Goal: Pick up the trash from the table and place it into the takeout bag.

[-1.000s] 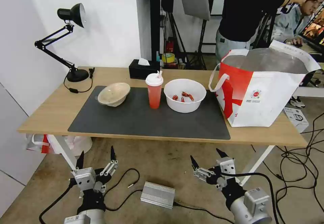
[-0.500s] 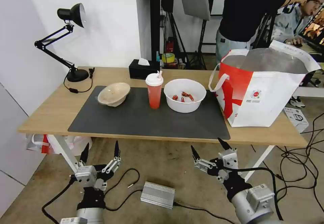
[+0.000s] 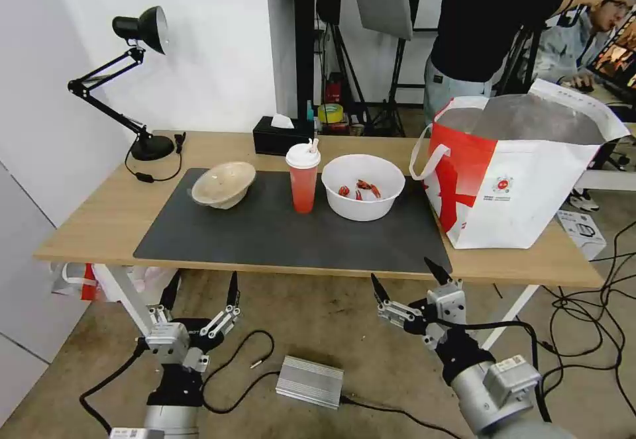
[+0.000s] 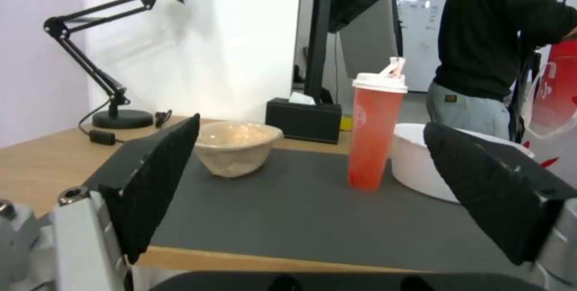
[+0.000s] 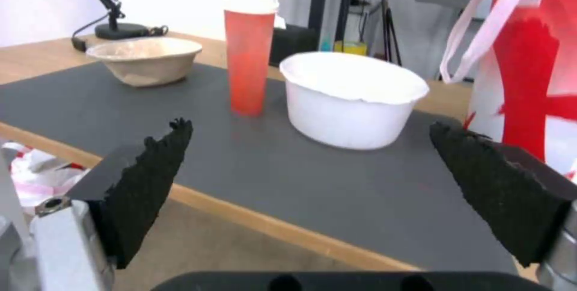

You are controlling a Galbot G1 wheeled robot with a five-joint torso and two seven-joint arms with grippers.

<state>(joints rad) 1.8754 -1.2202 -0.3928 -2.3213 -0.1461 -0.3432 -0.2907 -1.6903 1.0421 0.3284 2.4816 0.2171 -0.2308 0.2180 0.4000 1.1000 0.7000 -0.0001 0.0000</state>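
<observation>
Looking across the head view, you have the table (image 3: 99, 220) spanning the middle of the frame, its dark grey mat (image 3: 278, 237) covering most of the centre. At the right of the frame the takeout bag (image 3: 523, 181) stands upright on the tabletop just beside the mat's right edge, its mouth open and the silvery lining showing.

Your trash sits in a row along the mat's far half. The white bowl (image 3: 363, 187) with red scraps is right of centre, near the bag but apart from it. Just to its left the red drink cup (image 3: 303, 177) stands upright with its white lid on. Further left, well apart from the cup, the beige pulp bowl (image 3: 224, 185) rests tilted at the mat's upper left corner.

Behind the cup you can see a black tissue box (image 3: 281, 136), and a black desk lamp (image 3: 132, 81) occupies the upper left.

Your left gripper (image 3: 199, 300) hangs at lower left, below the table's near edge, fingers spread and empty. Your right gripper (image 3: 404, 280) sits at lower centre-right, just under the edge, also spread wide and holding nothing.
</observation>
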